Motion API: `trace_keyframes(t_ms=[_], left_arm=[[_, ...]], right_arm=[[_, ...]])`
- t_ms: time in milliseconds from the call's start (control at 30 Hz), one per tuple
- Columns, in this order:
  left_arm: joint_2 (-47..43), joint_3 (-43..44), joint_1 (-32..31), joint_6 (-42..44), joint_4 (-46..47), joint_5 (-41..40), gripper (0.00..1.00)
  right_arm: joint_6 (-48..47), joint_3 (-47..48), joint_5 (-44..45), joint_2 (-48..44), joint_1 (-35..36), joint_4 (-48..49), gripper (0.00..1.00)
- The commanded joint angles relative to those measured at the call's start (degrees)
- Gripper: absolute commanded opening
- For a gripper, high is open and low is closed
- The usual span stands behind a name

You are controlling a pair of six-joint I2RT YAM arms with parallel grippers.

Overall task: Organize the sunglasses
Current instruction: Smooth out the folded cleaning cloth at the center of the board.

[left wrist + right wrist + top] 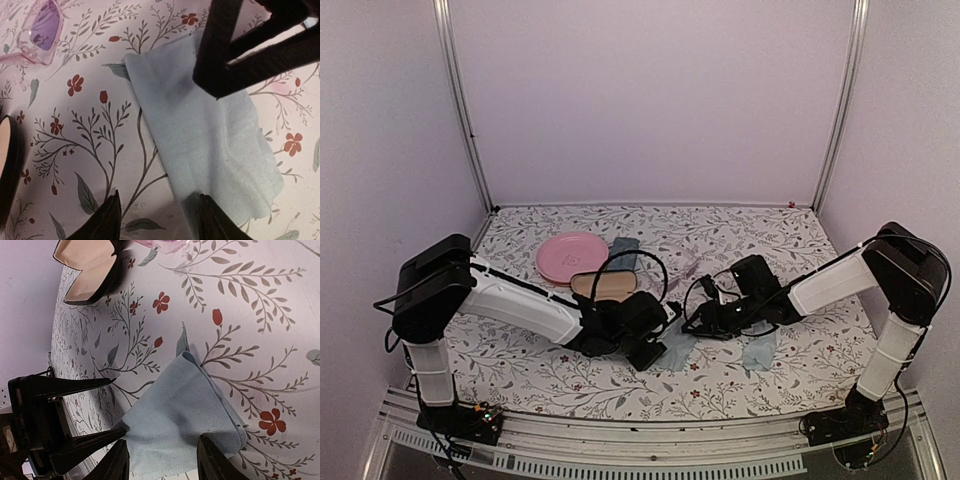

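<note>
**Two half-open grippers over one blue cloth, the sunglasses lying apart.**
We see the left gripper (159, 202) and the right gripper (162, 445), each with jaws partly apart and holding nothing, poised over the same cloth (210, 140) near the centre of the table (800, 240). The pale pink sunglasses (42, 27) lie toward 11 o'clock in the left wrist view, well apart from both grippers; the brown pair we cannot find. We judge two hazards: a finger-to-finger collision, since the tips stand near each other, and a pinch that bunches the cloth or drags it toward the open case (605, 285) at 10 o'clock.
</note>
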Motion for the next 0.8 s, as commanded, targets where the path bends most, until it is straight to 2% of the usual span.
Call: trace_keyframes(t_ms=[0,233,533,767], left_arm=[[2.0,-2.5,0.0,4.4,-12.6,-1.4,0.54],[2.0,-2.8,0.1,6.2,-12.8,0.3,0.54],[-2.1,-3.6,0.3,10.0,-12.0,1.8,0.54],[-8.0,-6.2,1.7,11.9,-8.2,3.8,0.58]], right_arm=[[-1.1,-0.9,2.0,-1.2,0.3,-3.6,0.49],[-1.1,-1.2,4.1,-3.5,3.0,-6.1,0.49],[-0.3,-1.9,7.2,-8.7,5.9,-9.4,0.49],[-4.0,1.5,10.3,-11.9,5.8,-12.4,0.49]])
